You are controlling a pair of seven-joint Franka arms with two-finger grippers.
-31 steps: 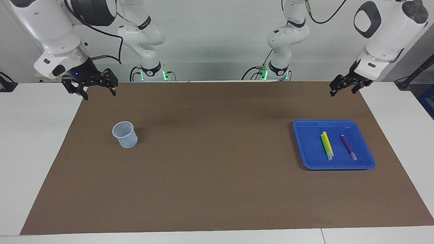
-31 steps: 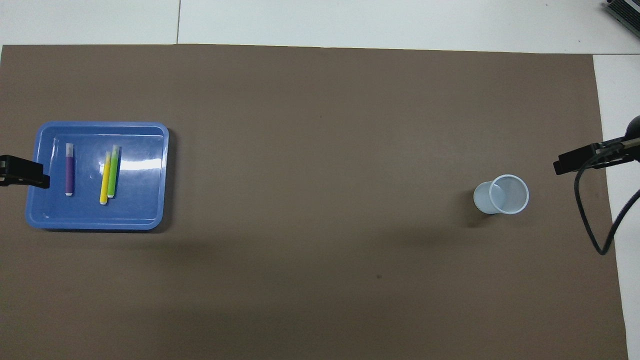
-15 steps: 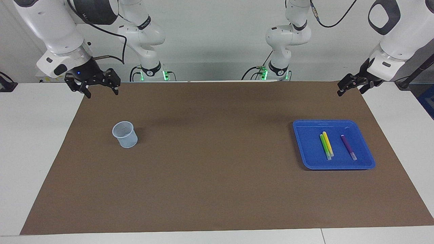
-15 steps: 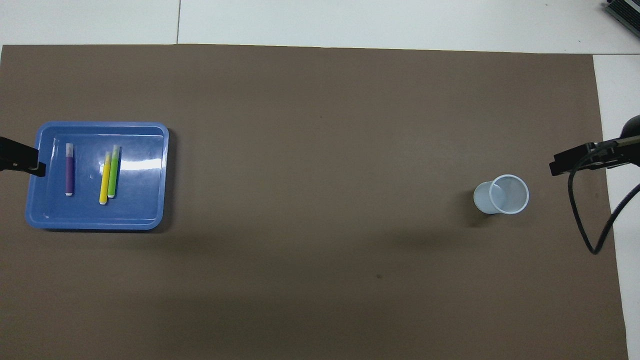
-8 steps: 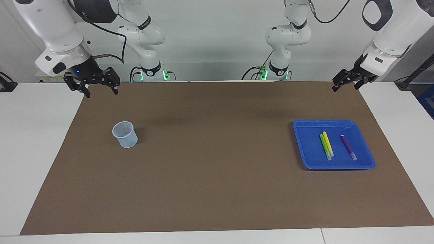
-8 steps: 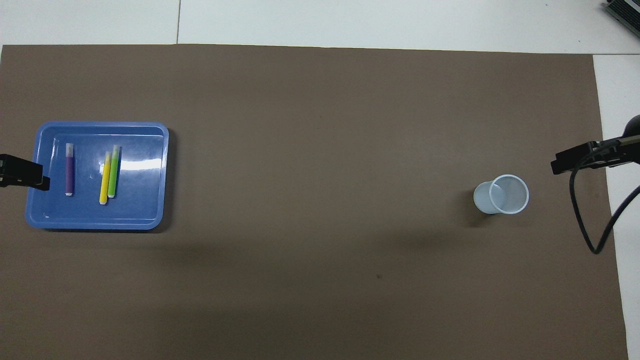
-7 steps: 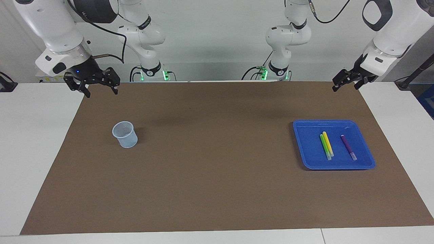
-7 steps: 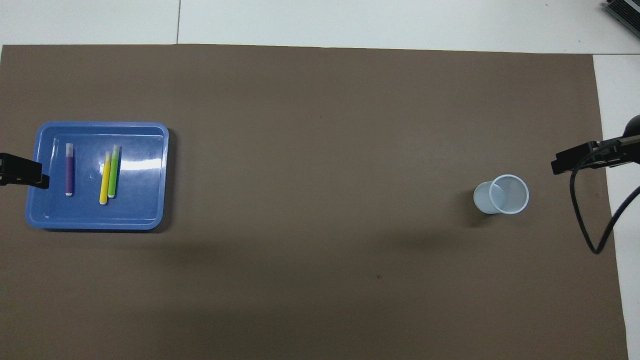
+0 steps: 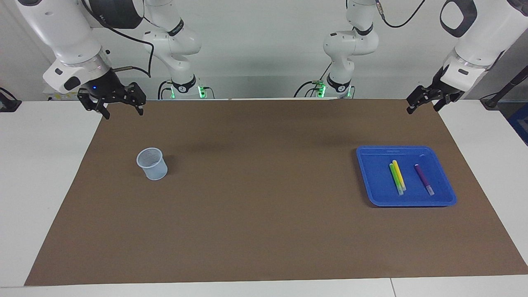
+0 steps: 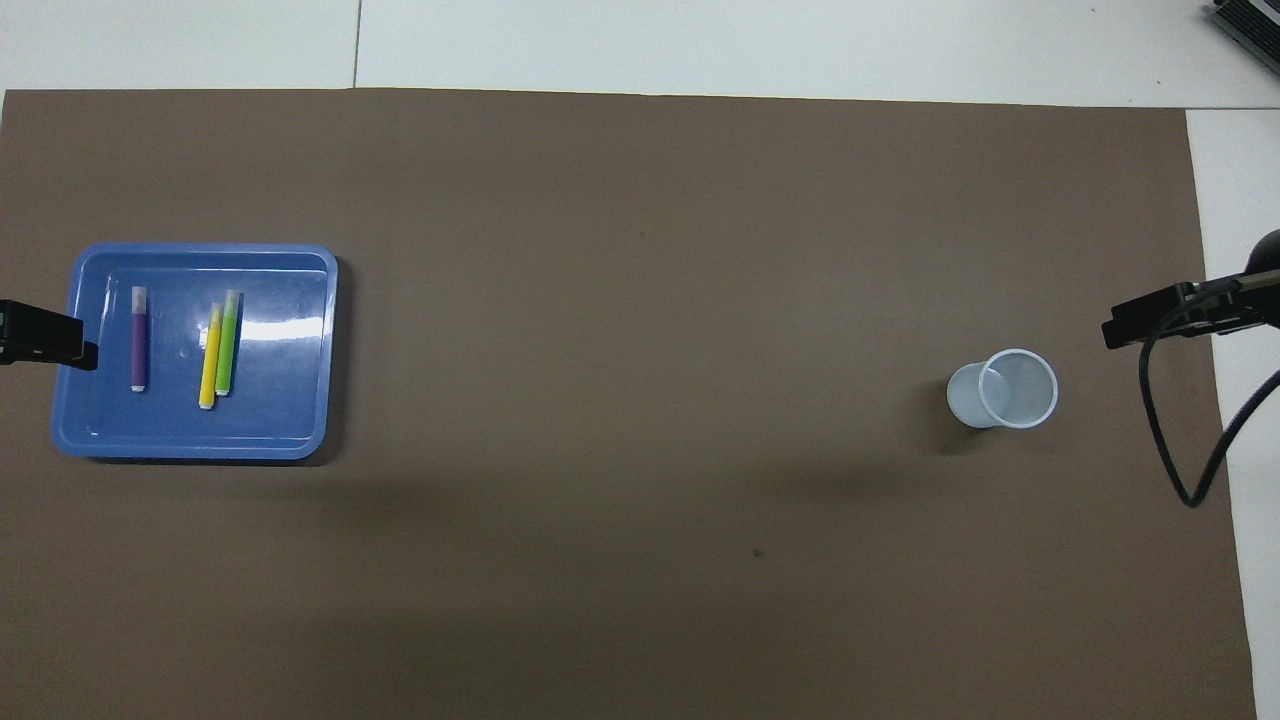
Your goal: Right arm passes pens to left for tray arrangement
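The blue tray (image 9: 373, 181) (image 10: 285, 410) lies on the brown mat toward the left arm's end of the table. Three pens lie in it. The green pen (image 9: 395, 178) (image 10: 227, 343) and the yellow pen (image 9: 399, 175) (image 10: 209, 357) touch side by side. The purple pen (image 9: 423, 179) (image 10: 139, 338) lies apart from them. My left gripper (image 9: 421, 108) hangs open and empty, high over the tray's outer end. My right gripper (image 9: 122, 113), with a blue wrist light, hangs open and empty over the mat's edge at the right arm's end.
A small translucent pale-blue cup (image 9: 152, 164) (image 10: 1005, 390) stands upright on the mat toward the right arm's end, with nothing showing inside it. A black cable (image 10: 1165, 430) dangles from the right wrist. White table borders the mat (image 9: 264, 206).
The left gripper has swayed slightly sideways above the tray's end. The right gripper has barely moved. Pens, tray and cup lie as before.
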